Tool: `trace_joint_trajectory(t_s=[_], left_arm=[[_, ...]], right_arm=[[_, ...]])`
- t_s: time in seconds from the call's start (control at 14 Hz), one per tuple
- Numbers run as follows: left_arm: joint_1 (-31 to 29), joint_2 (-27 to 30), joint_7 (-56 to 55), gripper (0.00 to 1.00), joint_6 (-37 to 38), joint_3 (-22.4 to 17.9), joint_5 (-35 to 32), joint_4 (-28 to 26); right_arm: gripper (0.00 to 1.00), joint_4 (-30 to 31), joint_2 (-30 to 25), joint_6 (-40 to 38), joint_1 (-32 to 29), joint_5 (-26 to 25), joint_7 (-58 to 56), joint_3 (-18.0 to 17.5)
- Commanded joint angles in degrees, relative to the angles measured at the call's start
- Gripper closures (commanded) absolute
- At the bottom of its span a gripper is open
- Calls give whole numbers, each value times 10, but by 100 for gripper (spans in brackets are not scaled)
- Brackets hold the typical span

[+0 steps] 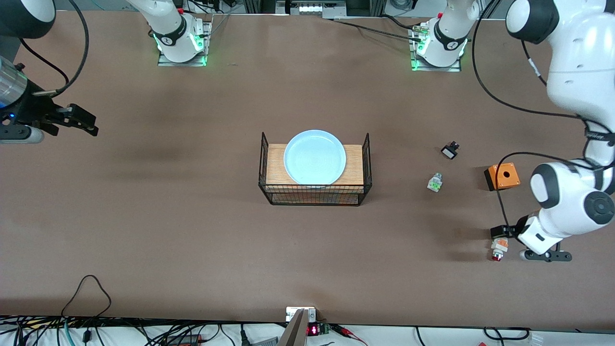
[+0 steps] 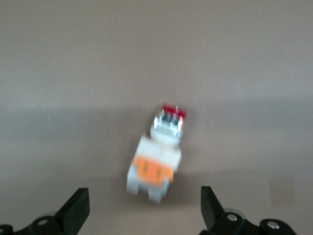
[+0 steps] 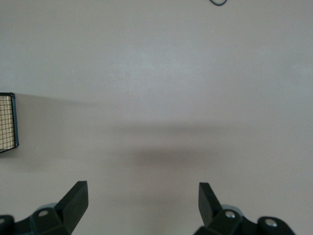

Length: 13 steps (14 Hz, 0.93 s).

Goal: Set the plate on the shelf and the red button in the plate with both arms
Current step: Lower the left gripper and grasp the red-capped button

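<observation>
front view shows us the plate [image 1: 314,157] in the centre of the frame, lying flat on the wooden top of a wire basket rack [image 1: 314,192], raised off the tabletop [image 1: 192,230] so that fingers could get under its rim. the red button [image 1: 498,248] lies on its side at the lower right of the frame, red cap pointing toward the bottom edge, nearer the camera than the orange box [image 1: 502,176] and the green-and-clear part [image 1: 434,183].

our left end effector [image 1: 509,240] hangs low, just over the button, with its fingers spread wide and grasping nothing. in the left wrist view the button [image 2: 156,156] sits between and just ahead of the two fingertips [image 2: 76,208], so we judge this arm is lined up to straddle it.

our right end effector [image 1: 79,120] is at the upper left of the frame, over bare tabletop, well apart from the plate. it too is released and empty, and we judge it waits to approach the rack.
</observation>
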<state>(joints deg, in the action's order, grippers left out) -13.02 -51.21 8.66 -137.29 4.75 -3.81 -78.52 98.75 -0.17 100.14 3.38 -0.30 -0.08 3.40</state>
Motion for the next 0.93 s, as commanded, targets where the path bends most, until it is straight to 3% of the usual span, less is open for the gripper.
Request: trace_joint_trajectory(t_s=[0.0, 0.57, 0.86], left_arm=[[7, -28, 13, 0, -58, -4, -11, 30], [16, -52, 7, 0, -119, -3, -3, 43], [2, -55, 6, 0, -190, -3, -5, 3]], right_arm=[[0, -10, 0, -12, -15, -6, -9, -13], [0, -16, -4, -36, -12, -7, -8, -15], [0, -20, -4, -50, -11, -7, -7, -15]])
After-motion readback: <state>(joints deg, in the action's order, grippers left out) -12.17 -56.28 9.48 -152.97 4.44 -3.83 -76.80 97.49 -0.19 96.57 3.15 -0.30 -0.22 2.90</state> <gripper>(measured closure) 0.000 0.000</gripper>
